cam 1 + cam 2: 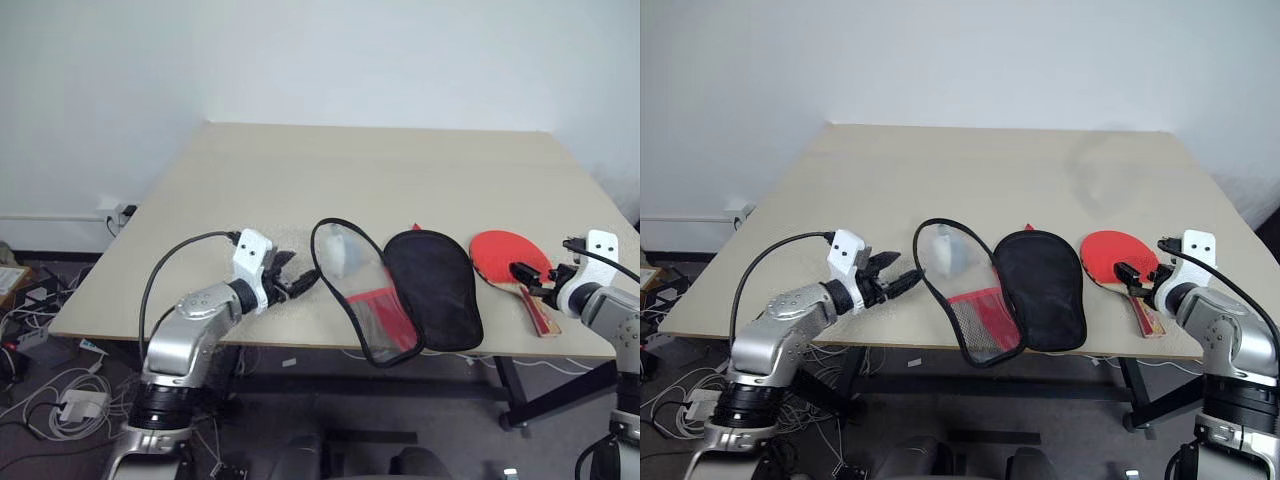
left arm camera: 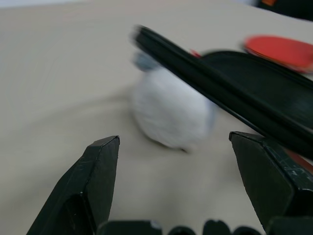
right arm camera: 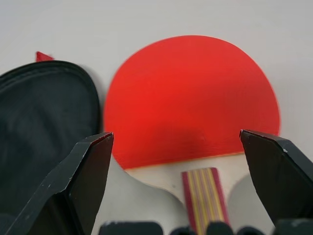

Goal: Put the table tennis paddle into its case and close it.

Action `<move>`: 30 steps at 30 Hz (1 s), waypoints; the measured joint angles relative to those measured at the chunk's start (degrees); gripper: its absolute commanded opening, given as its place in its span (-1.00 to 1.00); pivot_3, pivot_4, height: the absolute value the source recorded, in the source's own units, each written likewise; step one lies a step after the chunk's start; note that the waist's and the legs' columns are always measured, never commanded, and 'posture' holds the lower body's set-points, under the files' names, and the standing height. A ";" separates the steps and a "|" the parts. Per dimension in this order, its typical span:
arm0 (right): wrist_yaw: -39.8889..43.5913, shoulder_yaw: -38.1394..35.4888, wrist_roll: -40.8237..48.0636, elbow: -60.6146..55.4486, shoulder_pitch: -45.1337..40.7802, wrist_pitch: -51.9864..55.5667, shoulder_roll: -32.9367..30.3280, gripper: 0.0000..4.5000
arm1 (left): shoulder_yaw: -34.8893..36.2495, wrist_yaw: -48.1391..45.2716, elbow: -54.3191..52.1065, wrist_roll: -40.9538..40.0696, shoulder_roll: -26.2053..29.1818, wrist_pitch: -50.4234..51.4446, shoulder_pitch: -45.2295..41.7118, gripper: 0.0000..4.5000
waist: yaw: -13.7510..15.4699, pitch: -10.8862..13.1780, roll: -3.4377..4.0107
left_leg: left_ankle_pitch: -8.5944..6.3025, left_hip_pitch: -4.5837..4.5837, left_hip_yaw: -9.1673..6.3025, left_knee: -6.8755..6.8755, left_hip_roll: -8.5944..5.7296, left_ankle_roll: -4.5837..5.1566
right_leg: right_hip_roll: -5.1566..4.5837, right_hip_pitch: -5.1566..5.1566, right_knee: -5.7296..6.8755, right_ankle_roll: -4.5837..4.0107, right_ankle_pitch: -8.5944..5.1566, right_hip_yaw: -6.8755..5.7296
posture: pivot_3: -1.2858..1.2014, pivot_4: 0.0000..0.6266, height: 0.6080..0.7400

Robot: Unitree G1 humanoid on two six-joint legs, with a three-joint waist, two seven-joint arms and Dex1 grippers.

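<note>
The table tennis paddle (image 1: pixel 508 255) lies flat near the table's front right, red face up and handle (image 3: pixel 203 193) pointing at the front edge. To its left the case (image 1: pixel 435 285) lies opened, the black fabric half next to the paddle and the clear half (image 1: pixel 362 300) raised further left. A small white lump (image 2: pixel 168 112) rests under the clear half. My right gripper (image 1: pixel 528 278) hovers open over the paddle's neck with nothing held. My left gripper (image 1: pixel 303 270) is open and empty, level with the clear half's left rim and pointing at it.
The beige table (image 1: pixel 380 170) stretches bare behind the case up to a white wall. The case and paddle sit close to the front edge. Cables and a power strip (image 1: pixel 75 405) lie on the floor at the left.
</note>
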 measured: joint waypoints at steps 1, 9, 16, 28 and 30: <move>0.00 -0.05 -0.02 0.02 0.00 0.30 -0.24 0.99 | -0.25 -1.79 0.01 -0.27 1.09 0.04 -0.01 0.71 | 0.09 0.00 0.00 | 0.00 0.00 -0.02 0.01 0.00 0.00 | 0.00 0.02 -0.01 0.00 0.00 -0.02 | 0.03 -1.00 0.61; 0.68 2.42 -2.28 2.78 1.17 3.73 -2.91 0.99 | -4.60 -10.54 0.32 0.05 4.10 -1.15 -0.96 0.71 | 0.47 0.00 0.00 | -0.04 0.00 0.00 0.02 0.00 0.06 | -0.01 0.03 -0.03 0.00 0.00 0.03 | 0.03 -1.00 0.61; 3.68 5.03 -2.26 2.80 2.80 7.05 -4.08 0.99 | -5.29 -10.88 1.61 0.89 2.66 -2.61 -2.95 0.71 | 0.45 -0.01 0.02 | -0.04 0.00 0.01 0.01 0.02 0.08 | 0.00 0.01 -0.03 0.00 0.00 0.07 | 0.03 -1.00 0.61; 4.29 7.64 -6.06 5.73 2.01 2.54 -4.24 -0.20 | -5.74 -11.03 2.68 1.28 1.37 -2.65 -3.75 0.71 | 0.40 -0.02 0.00 | -0.05 0.00 0.00 0.05 0.04 0.10 | 0.02 0.02 -0.03 0.00 0.00 0.09 | 0.03 -1.00 0.61; 4.57 8.28 -6.26 5.72 2.01 2.00 -4.24 -0.47 | -5.78 -11.03 2.69 1.33 1.34 -2.65 -3.75 0.71 | 0.42 -0.02 -0.01 | -0.05 0.00 -0.01 0.07 0.04 0.10 | 0.02 0.03 -0.03 0.00 0.00 0.08 | 0.03 -1.00 0.61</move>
